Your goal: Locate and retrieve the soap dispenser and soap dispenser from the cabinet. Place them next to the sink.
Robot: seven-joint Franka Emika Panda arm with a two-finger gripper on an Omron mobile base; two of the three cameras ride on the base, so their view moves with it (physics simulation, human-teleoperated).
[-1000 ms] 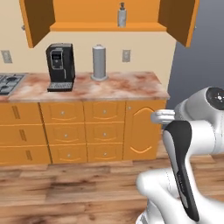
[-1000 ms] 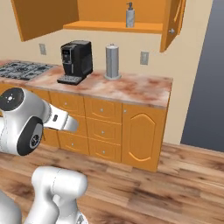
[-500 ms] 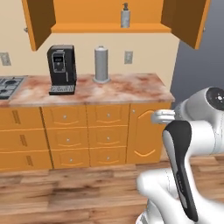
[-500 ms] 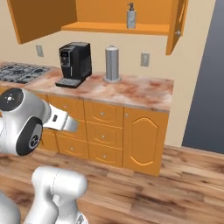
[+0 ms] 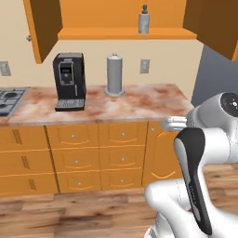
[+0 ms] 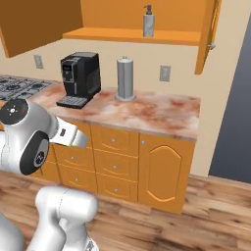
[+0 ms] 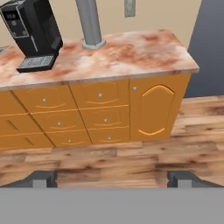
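Observation:
A mottled light grey soap dispenser [image 5: 144,21] [image 6: 148,22] with a dark pump stands upright on the orange shelf board of the cabinet [image 5: 121,33] [image 6: 132,35]. The cabinet's slab doors are swung open on both sides. My arm is folded low in front of the counter, far below the shelf. In the hand view my gripper [image 7: 113,179] is open with nothing between its tips, and it looks at the drawers and the floor. The sink is out of view.
On the marbled counter [image 5: 139,100] [image 6: 162,112] [image 7: 131,48] stand a black coffee machine [image 5: 69,81] [image 6: 80,78] [image 7: 33,33] and a tall plain grey cylinder [image 5: 114,74] [image 6: 125,77]. A stove [image 5: 9,98] lies at the left. Orange drawers [image 7: 100,116] sit below, and a dark opening [image 6: 235,112] is at the right.
The whole picture has drifted slightly down and grown larger in both base views, so the base has moved. The arm keeps its folded pose and the soap dispenser stays on the shelf.

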